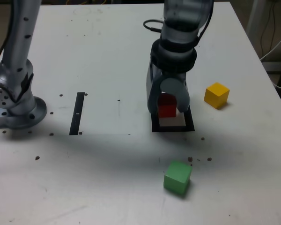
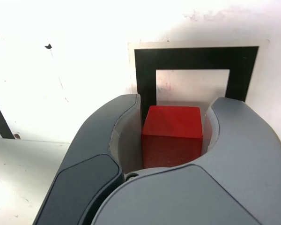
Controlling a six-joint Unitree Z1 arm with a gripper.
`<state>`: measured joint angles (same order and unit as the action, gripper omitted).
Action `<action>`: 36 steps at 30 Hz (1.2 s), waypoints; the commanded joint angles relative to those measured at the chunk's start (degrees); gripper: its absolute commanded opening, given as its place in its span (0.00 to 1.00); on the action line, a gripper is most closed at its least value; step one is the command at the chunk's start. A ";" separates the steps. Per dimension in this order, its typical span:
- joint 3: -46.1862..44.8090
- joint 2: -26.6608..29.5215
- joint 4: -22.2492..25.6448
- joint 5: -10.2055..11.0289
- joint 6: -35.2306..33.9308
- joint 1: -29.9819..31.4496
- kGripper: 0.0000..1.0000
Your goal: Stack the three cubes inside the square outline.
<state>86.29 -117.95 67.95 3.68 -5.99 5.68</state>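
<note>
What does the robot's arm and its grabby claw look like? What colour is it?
The arm is silvery grey metal with a dark, almost black collar near the wrist, and a black cable loops out beside it. The gripper has two chunky, rounded jaws in smooth blue-grey plastic with paler inner pads. At the exterior view's left, its round silver base has small bolt holes.

Your arm rises from its base [image 1: 16, 110] at the exterior view's left, climbs out of frame and returns from the top, its dark wrist [image 1: 174, 56] pointing straight down over the bench. Your hand [image 1: 167, 107] hangs vertical at the wrist's end, its two grey fingers [image 2: 107, 140] curving inward and closed against opposite faces of the red cube [image 2: 172, 136]. The wrist view shows the cube seated between the pale inner pads.
</note>
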 commanded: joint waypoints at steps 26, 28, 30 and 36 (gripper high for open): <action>1.05 -2.08 -1.50 -0.01 3.63 -1.01 0.31; 0.93 -2.15 -1.50 -0.01 3.70 -1.07 0.36; 0.85 -2.18 -1.56 -0.04 3.86 -1.11 0.44; 0.19 -2.19 -2.91 -0.03 4.48 -1.13 0.71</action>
<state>86.66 -119.87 65.35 3.65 -1.64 4.66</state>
